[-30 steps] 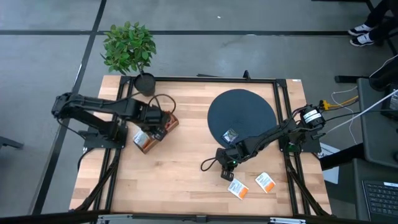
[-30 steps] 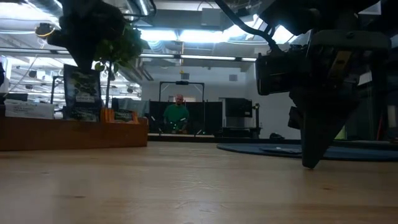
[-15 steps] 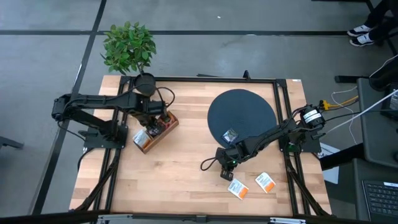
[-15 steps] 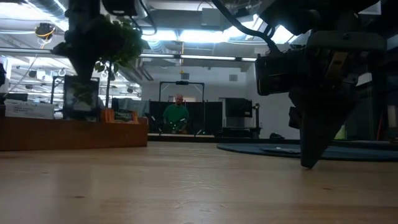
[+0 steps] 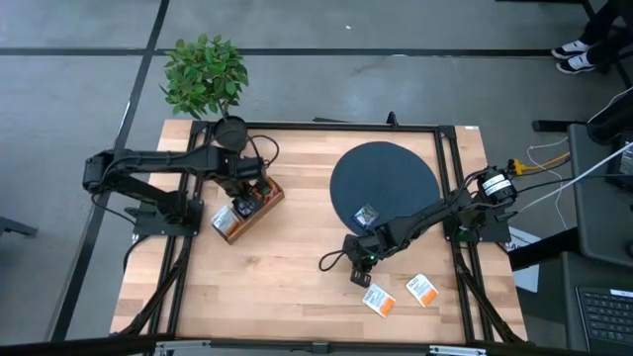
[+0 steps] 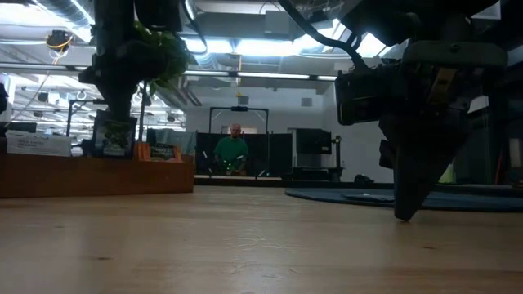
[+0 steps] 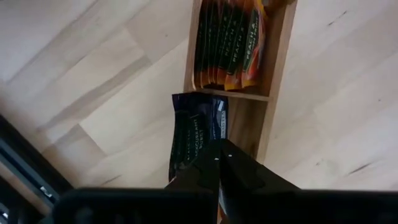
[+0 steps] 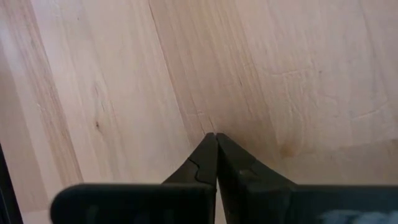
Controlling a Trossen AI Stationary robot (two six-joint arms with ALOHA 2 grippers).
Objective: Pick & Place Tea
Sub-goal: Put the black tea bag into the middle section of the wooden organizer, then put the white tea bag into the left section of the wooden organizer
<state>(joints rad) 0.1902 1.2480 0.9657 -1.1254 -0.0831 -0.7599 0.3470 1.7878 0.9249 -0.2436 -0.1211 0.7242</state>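
Tea sachet (image 7: 198,134) | pinched in closed left pincer (image 7: 219,155) | above wooden box (image 7: 273,74)

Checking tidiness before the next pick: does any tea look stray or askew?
Three sachets lie outside the wooden box: two white-and-orange sachets loose near the right gripper, and one small sachet on the dark disc.

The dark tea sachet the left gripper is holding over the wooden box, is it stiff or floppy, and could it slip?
Pinched by one edge in the left gripper, the dark tea sachet hangs flat with slight wrinkling: probably thin, light, semi-flexible. Its glossy wrapper could slip or twist.
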